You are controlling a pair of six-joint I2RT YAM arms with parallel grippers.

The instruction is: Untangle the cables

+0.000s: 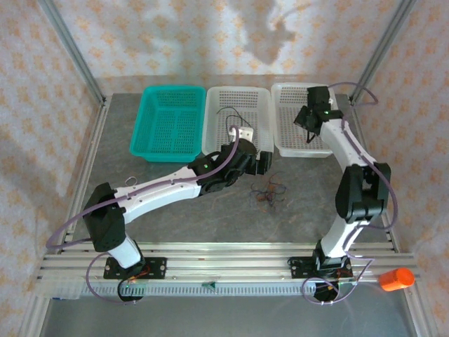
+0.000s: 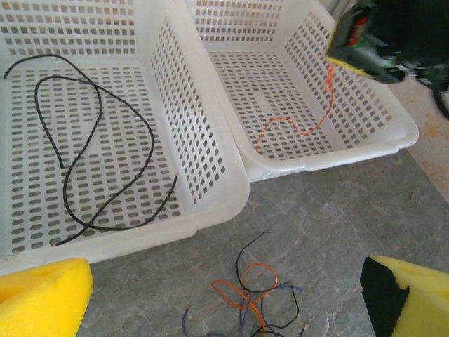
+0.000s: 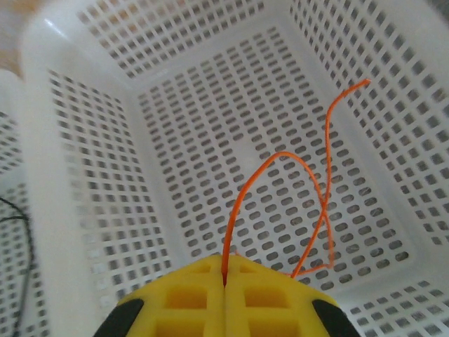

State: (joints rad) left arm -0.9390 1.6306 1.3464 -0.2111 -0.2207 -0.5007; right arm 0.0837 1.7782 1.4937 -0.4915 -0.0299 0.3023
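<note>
right tool (image 3: 224, 270) pinched tight on thin orange wire (image 3: 280, 156), wire hung lengthwise down into white perforated plastic basket (image 3: 105, 175), left tool (image 1: 262, 165) gaped wide, empty, near black-and-orange wire tangle (image 1: 269, 193) on grey bench (image 1: 175, 210)

Three perforated baskets stand in a row at the far side of the grey counter (image 1: 175, 203): a teal basket (image 1: 168, 123), a middle white basket (image 1: 256, 112) holding a thin black cable (image 1: 228, 111), and a right white basket (image 1: 289, 119). The left gripper (image 1: 261, 163) hangs at the middle basket's near edge, near a small tangle of cables (image 1: 268, 193) on the counter. The right gripper (image 1: 309, 130) hovers over the right basket.
</note>
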